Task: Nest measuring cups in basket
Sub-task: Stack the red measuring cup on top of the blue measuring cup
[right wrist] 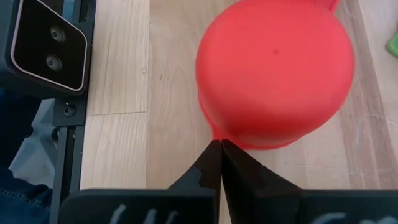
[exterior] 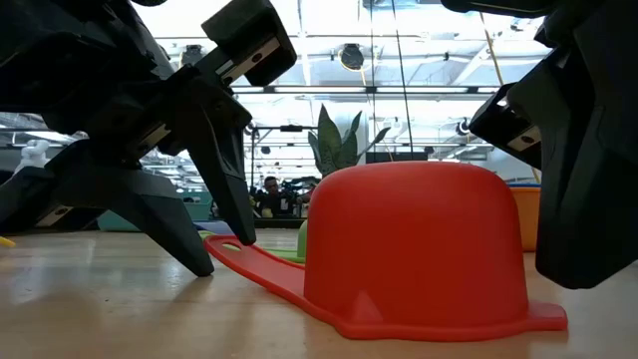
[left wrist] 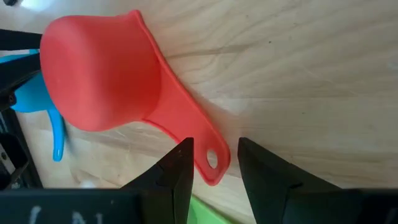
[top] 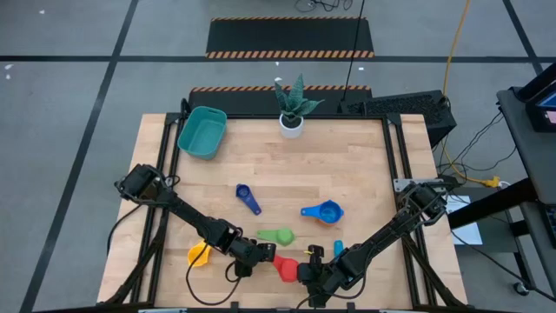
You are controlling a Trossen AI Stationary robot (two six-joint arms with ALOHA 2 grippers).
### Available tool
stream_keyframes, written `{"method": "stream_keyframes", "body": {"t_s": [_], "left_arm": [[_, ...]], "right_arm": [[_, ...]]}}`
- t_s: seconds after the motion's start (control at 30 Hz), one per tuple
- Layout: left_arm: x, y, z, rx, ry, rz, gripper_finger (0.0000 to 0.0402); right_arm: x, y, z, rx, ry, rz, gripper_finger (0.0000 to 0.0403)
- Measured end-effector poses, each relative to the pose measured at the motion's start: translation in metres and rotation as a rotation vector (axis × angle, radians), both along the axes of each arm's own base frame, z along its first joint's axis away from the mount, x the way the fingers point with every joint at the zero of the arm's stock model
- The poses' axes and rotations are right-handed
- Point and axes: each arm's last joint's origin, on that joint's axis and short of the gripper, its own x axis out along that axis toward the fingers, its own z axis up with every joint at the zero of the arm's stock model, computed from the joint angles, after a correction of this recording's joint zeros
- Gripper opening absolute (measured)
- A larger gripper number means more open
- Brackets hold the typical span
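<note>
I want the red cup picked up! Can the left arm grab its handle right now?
Probably yes. The left gripper has its fingers open on either side of the red cup's handle end. The cup lies upside down on the table, and the right gripper is shut at its rim.

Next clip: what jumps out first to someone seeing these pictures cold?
The red measuring cup, lying bowl-down at the table's near edge, with both arms crowded round it. The left gripper stands open astride its handle tip, while the right gripper sits shut at the bowl's rim. The teal basket waits at the far left corner, with no cups in it.
</note>
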Motion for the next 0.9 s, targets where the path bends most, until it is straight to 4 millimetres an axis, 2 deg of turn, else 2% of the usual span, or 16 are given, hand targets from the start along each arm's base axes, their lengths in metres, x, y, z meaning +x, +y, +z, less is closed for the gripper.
{"method": "stream_keyframes", "body": {"t_s": [0.2,0.5,0.6,0.7,0.8,0.9], "left_arm": [[0.000,0.000,-0.001,-0.009,0.001,0.035,0.0093],[0.001,0.000,-0.001,-0.026,-0.010,0.071,0.0010],[0.002,0.000,0.000,-0.051,-0.009,0.103,0.0010],[0.001,-0.002,0.002,-0.077,-0.021,0.133,0.0013],[0.003,-0.003,0.013,-0.192,-0.065,0.259,0.0008],[0.002,-0.002,0.029,-0.282,-0.109,0.368,0.0007]], "right_arm": [[0.000,0.000,0.000,0.000,-0.001,-0.001,0.0008],[-0.002,-0.001,0.002,0.004,0.015,-0.013,0.0056],[-0.005,-0.004,0.018,0.021,0.002,-0.021,0.0068],[-0.013,-0.011,0.044,0.039,-0.016,-0.039,0.0074],[-0.025,-0.023,0.070,-0.006,-0.040,-0.098,0.0075],[-0.040,-0.035,0.087,-0.090,-0.043,-0.157,0.0075]]}}
